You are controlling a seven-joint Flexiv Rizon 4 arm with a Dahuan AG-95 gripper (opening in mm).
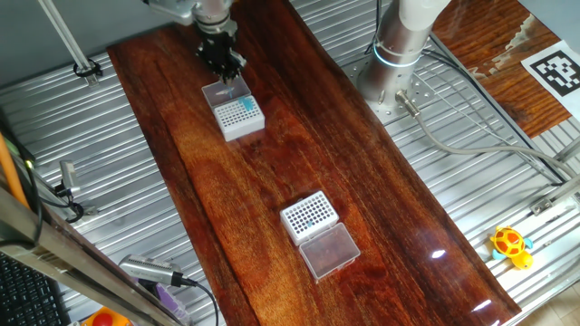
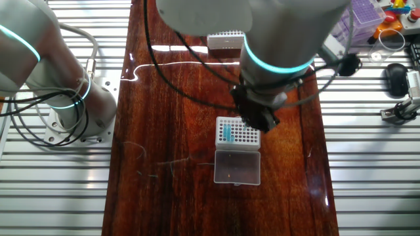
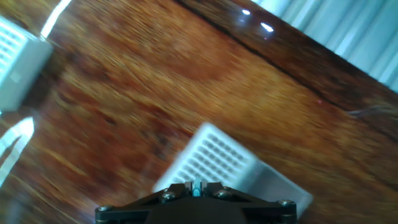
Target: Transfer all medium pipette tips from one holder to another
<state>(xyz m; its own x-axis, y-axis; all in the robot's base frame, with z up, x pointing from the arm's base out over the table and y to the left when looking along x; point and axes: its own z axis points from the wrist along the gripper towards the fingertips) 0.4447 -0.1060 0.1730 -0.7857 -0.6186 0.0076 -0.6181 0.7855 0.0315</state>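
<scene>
While the gripper (image 1: 224, 62) hangs over the upper white holder (image 1: 240, 116), its fingers pinch one teal tip (image 3: 196, 188), seen bottom centre in the hand view. Two white holders stand on the wooden table (image 1: 272, 172); the second holder (image 1: 309, 215), lower in the frame, carries a single teal tip.

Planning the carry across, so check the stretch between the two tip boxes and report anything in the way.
Nothing visible. Bare wood lies between the box by the gripper and the other box; both clear lids hinge open away from that stretch.
</scene>
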